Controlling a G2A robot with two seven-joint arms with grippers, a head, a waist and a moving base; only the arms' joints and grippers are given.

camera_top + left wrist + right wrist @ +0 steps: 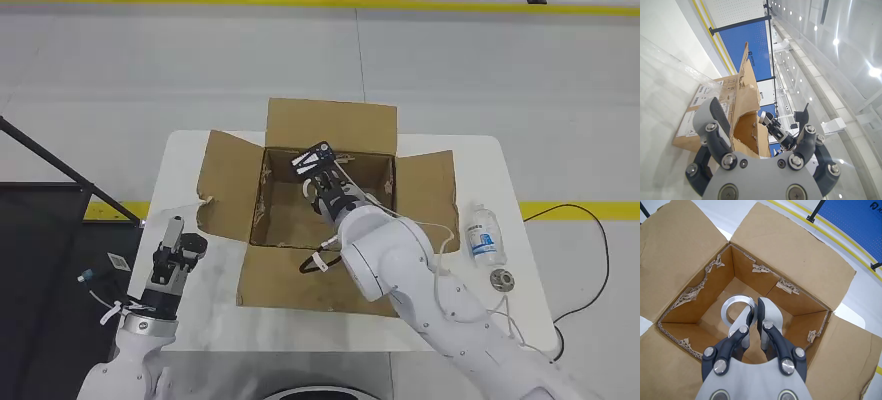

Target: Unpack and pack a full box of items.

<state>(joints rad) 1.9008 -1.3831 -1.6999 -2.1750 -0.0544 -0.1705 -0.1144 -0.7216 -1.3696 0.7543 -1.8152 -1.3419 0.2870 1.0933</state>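
Observation:
An open cardboard box [330,125] stands in the middle of the white table. My right gripper [754,306] hangs over the box's opening [783,247], shut on the rim of a flat metal ring [734,300]. The ring is held above the bare box floor. In the top view the right gripper [320,185] points down into the box. My left gripper [180,238] is at the table's left edge, apart from the box. It is open with nothing between its fingers [719,113], and it faces the box's torn side flap [747,91].
On the table to the right of the box lie a small clear bottle [483,235] and a second metal ring [500,281]. The box's four flaps are folded outward. A black stand [60,170] runs along the left of the table.

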